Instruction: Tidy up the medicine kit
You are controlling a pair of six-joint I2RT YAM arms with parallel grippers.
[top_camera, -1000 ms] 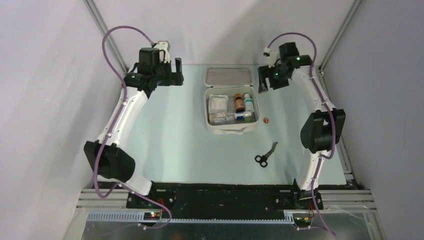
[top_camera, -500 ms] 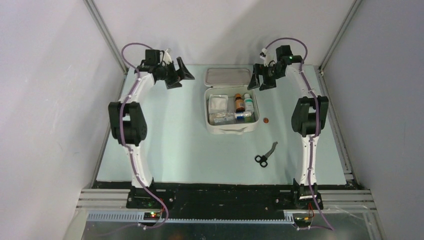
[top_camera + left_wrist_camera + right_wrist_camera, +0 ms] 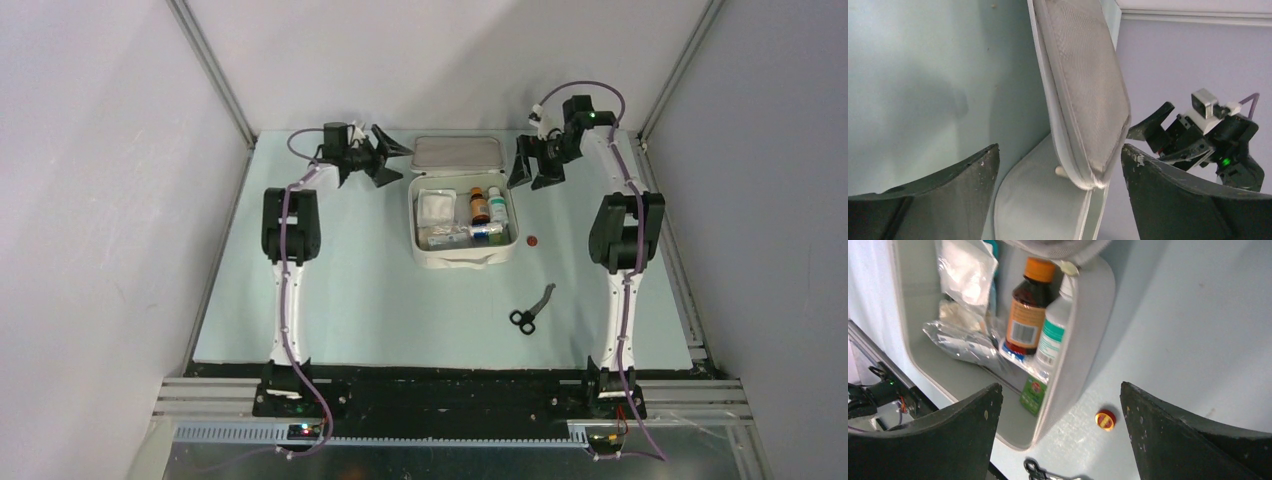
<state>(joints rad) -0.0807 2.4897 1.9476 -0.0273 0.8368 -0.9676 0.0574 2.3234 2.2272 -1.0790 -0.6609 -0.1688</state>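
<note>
1. Left pincer (image 3: pixel 386 160): jaws released wide, grasping nothing. It hovered just left of the open lid (image 3: pixel 457 152), and in its wrist view its fingers bracketed the lid's edge. This was judged a line-up for taking the lid.
2. Right pincer (image 3: pixel 534 172): jaws spread, empty. It was held above the surface (image 3: pixel 330 280), just right of the lid, with its camera looking down into the case.
3. Medicine kit (image 3: pixel 465 258): white soft zip case at the far middle of the surface, between the two pincers. The lid was hinged back on the far side, mesh lining showing.
4. Contents: brown bottle with orange cap (image 3: pixel 1028 315) and white bottle with green label (image 3: pixel 1053 335), side by side against the right wall. Gauze packets (image 3: pixel 968 270) and a foil pouch (image 3: pixel 958 337) were further left.
5. Outside the kit: small red round item (image 3: pixel 532 240) just beside the right wall, and black scissors (image 3: pixel 530 310) nearer the arm bases. Both were judged not yet packed.
</note>
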